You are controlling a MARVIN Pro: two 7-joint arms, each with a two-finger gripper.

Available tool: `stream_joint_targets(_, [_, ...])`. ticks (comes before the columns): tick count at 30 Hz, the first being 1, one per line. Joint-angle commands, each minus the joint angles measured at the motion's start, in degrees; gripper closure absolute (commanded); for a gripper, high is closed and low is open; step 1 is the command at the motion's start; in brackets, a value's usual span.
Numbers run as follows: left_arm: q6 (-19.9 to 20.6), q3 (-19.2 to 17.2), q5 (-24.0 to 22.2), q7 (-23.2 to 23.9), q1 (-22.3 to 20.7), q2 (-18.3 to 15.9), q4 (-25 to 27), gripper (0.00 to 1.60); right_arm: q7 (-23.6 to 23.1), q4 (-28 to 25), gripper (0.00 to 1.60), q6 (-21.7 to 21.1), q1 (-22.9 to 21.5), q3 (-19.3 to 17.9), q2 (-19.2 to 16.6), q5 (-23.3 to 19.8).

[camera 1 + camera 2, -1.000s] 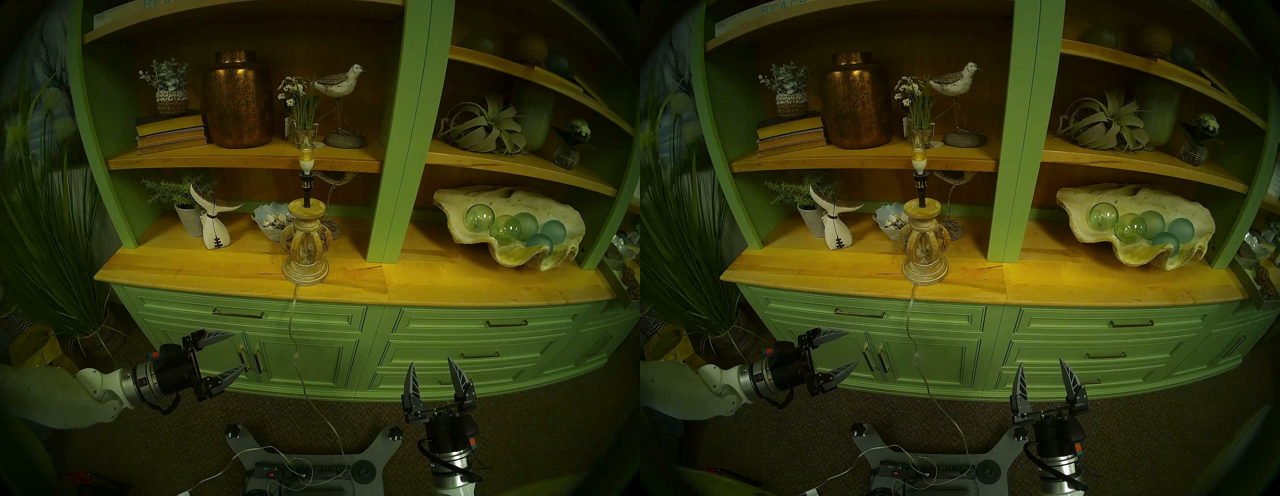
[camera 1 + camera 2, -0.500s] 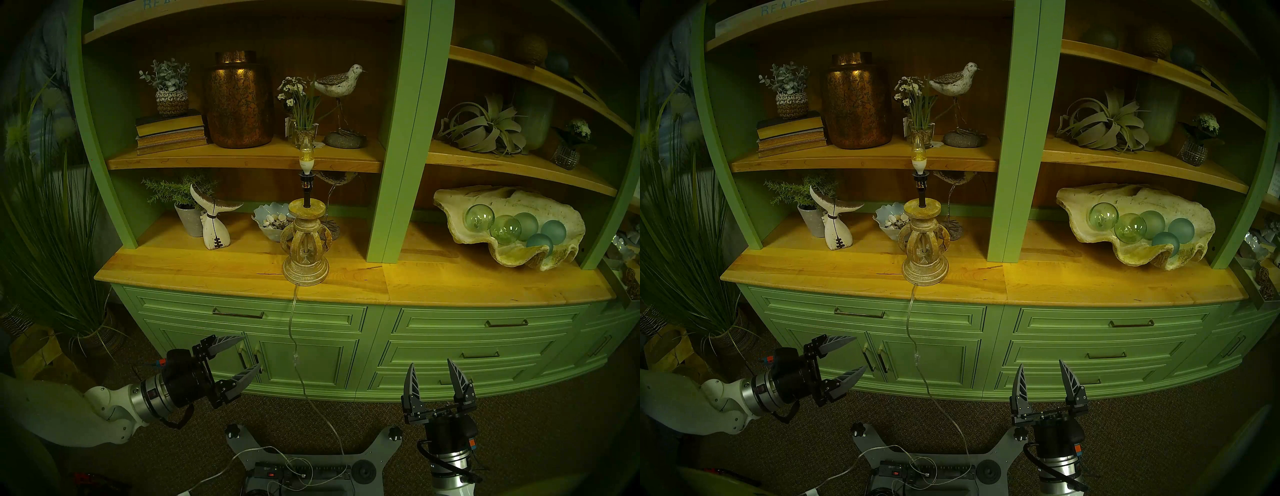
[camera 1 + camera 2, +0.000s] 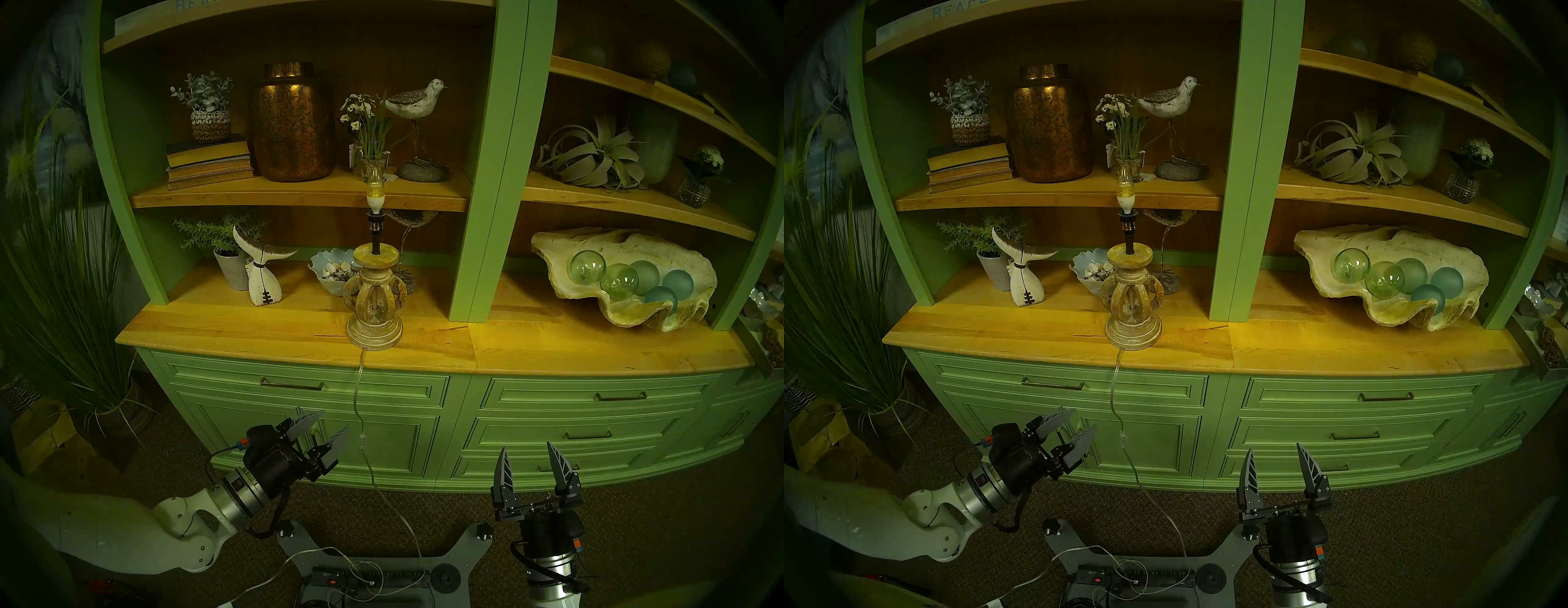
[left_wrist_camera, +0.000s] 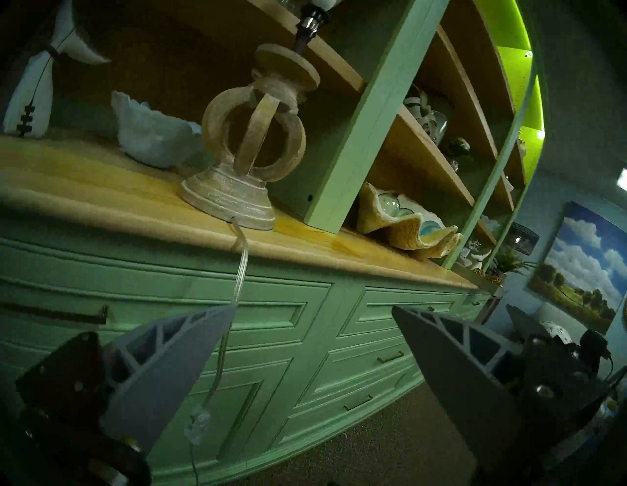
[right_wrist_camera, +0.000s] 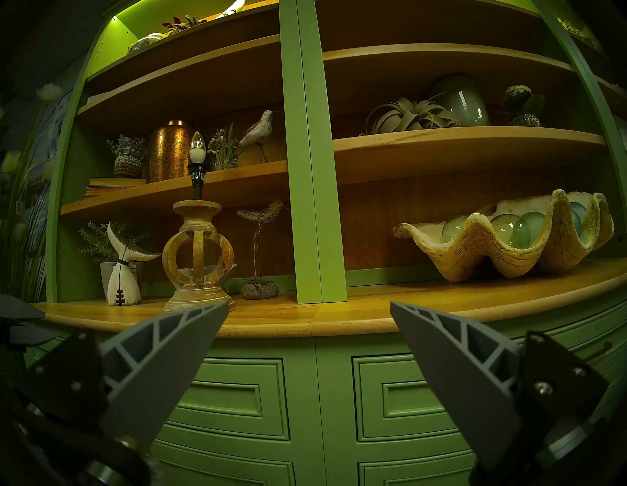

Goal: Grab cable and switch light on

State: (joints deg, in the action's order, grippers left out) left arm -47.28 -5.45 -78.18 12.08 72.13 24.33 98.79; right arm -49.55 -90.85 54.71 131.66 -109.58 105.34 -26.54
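My left fingers [image 3: 326, 426] are apart, just left of the cable [image 3: 362, 429] hanging off the worktop [image 3: 237, 327]; nothing grabbed. Right fingers [image 3: 533, 456] apart, idle. Bulb [image 3: 375, 187] looks unlit.

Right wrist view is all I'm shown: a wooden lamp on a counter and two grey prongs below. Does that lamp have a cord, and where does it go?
Observer: Yes. A thin clear cable comes from the lamp foot, goes over the counter edge and hangs down the green cabinet front to the floor.
Operator: Is there a switch on it?
Observer: A small clear switch block sits partway down, level with the cabinet doors.
Operator: Is anything reaching for it?
Observer: The left claw, open, points at it from the left, close but not touching.
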Motion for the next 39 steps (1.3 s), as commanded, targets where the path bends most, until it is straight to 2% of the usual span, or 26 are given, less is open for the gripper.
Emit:
stream_joint_targets(1, [2.91, -1.11, -0.41, -6.71, -1.65, 5.31, 0.58, 0.00, -0.05, -1.11, 0.00, 0.29, -0.54, 0.03, -0.14, -0.10])
stream_joint_targets(2, [3.62, -1.09, -0.56, -8.89, -1.68, 6.06, 0.45, 0.00, -0.05, -1.08, 0.00, 0.29, -0.56, 0.03, -0.15, -0.11])
stream_joint_targets(3, [4.35, -1.20, -0.83, -8.44, -1.78, 6.57, -0.10, 0.00, -0.06, -1.07, 0.00, 0.29, -0.57, 0.03, -0.16, -0.11])
stream_joint_targets(7, [7.17, -0.68, -0.19, -14.86, -1.91, 9.17, -1.12, 0.00, -0.06, -0.97, 0.00, 0.29, -0.63, 0.03, -0.20, -0.13])
stream_joint_targets(10, [9.11, -0.23, 0.28, -17.64, -1.87, 10.98, -2.26, 0.00, -0.06, -0.92, 0.00, 0.29, -0.66, 0.03, -0.22, -0.14])
stream_joint_targets(17, [13.50, -0.19, 2.69, -25.84, -3.32, 14.94, -5.23, 0.00, -0.07, -0.81, 0.00, 0.29, -0.75, 0.04, -0.27, -0.18])
stream_joint_targets(33, [25.40, 0.34, 13.29, -46.92, -8.05, 25.18, -10.82, 0.00, -0.12, -0.98, 0.00, 0.29, -0.79, 0.06, -0.34, -0.28])
stream_joint_targets(37, [28.48, 0.78, 16.27, -50.94, -8.49, 27.29, -12.51, 0.00, -0.14, -1.13, 0.00, 0.29, -0.74, 0.08, -0.33, -0.31])
stream_joint_targets(38, [29.61, 0.95, 17.41, -53.40, -8.65, 28.09, -12.92, 0.00, -0.15, -1.20, 0.00, 0.29, -0.71, 0.08, -0.33, -0.32])
stream_joint_targets(39, [30.24, 0.78, 17.86, -53.40, -8.73, 28.35, -13.36, 0.00, -0.15, -1.25, 0.00, 0.29, -0.69, 0.09, -0.32, -0.33])
